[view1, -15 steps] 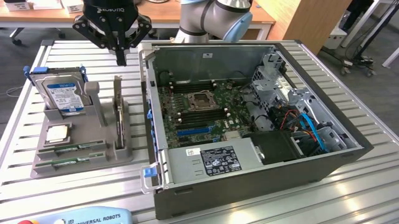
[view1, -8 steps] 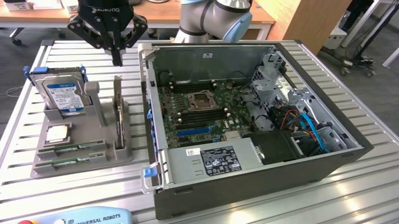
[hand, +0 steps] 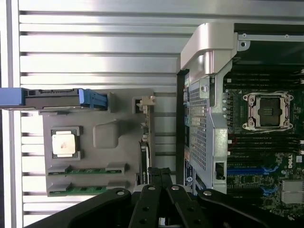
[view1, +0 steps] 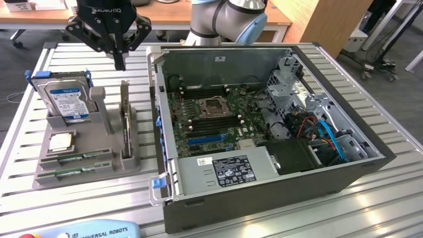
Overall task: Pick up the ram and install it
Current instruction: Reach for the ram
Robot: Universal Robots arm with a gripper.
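At upper left of the exterior view: the Robotiq gripper (view1: 120,63), jaws pressed fully together with nothing between them, hanging above the far end of the grey holder (view1: 123,163) and apart from everything on it. In the wrist view, the same closed gripper (hand: 160,172) over the holder (hand: 107,135), near its edge toward the computer case (hand: 209,47).

At lower left of the exterior view, in the holder's two front slots: both green RAM sticks, standing on edge and parallel – the upper ram stick (view1: 78,158) and, just in front of it, the lower ram stick (view1: 71,172). Neither touched by the gripper, both well apart from it. Same pair in the wrist view: upper ram stick (hand: 86,170), lower ram stick (hand: 83,189).

Just behind the sticks, in a square pocket: the silver processor chip (view1: 61,142) (hand: 65,144). Behind that, standing upright: the hard drive (view1: 66,99) with its blue label, shown edge-on in the wrist view (hand: 52,98).

Filling the centre and right of the exterior view: the open computer case (view1: 264,198) – motherboard (view1: 221,126) exposed, CPU socket (view1: 213,105) near its middle, dark memory slots on either side of the socket. All resting on a slatted metal table (view1: 26,198).
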